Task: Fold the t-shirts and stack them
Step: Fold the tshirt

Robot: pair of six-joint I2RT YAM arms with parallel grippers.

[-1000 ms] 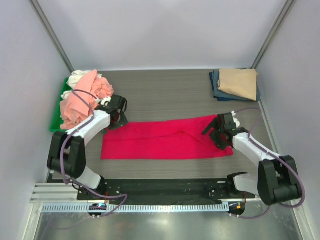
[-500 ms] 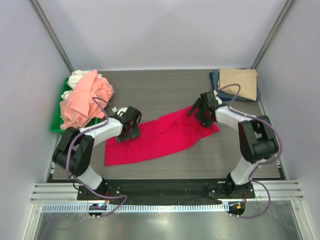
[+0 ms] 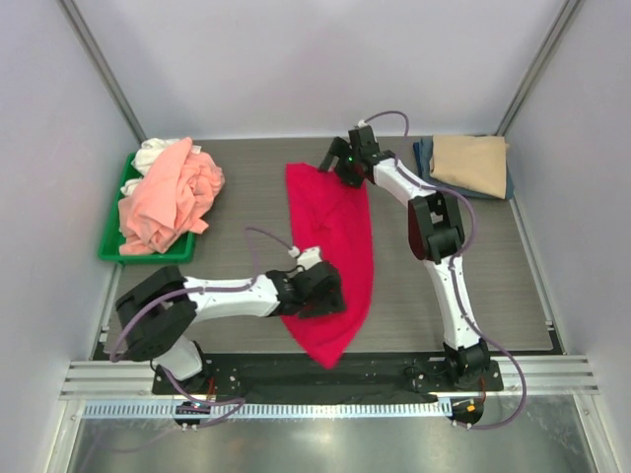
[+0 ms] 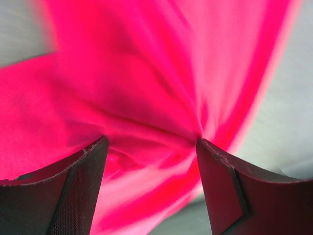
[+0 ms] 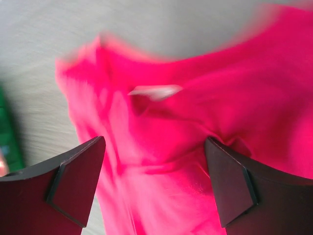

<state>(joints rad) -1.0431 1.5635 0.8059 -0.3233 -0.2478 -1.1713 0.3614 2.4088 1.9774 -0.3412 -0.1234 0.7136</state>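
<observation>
Fabric is running up the middle of the table [image 3: 246, 197] in the overhead view: the crimson-red t-shirt [image 3: 335, 236] is lying in a long strip, its broad end at the far side and a narrow point reaching towards the near edge. The left gripper [image 3: 320, 292] is sitting low on the near part of the strip, and the right gripper [image 3: 345, 163] is sitting on the far end. Off to the left, a salmon-pink t-shirt [image 3: 173, 192] and a white t-shirt [image 3: 153, 153] are lying heaped in the green tray [image 3: 108, 246]. At the far right, a folded tan t-shirt [image 3: 471, 160] is resting on a folded navy blue t-shirt [image 3: 426, 168].

Over to the left wrist: the left gripper [image 4: 151, 142] is holding its fingers [image 4: 73, 191] wide apart, not clenched, and the crimson-red t-shirt [image 4: 122, 73] is filling the gap, its folds gathering against the right-hand fingertip. Bare table [image 4: 288, 122] is showing at the right.

Now the right wrist, and it is blurred: the right gripper [image 5: 155, 142] is likewise spreading its fingers [image 5: 230, 186] wide, released, with the crimson-red t-shirt [image 5: 195, 122] lying beneath and between them. A white label [image 5: 155, 91] is showing on the cloth. Grey table [image 5: 122, 24] is lying beyond, and a sliver of the green tray [image 5: 7, 132] is peeking in at the left edge.
</observation>
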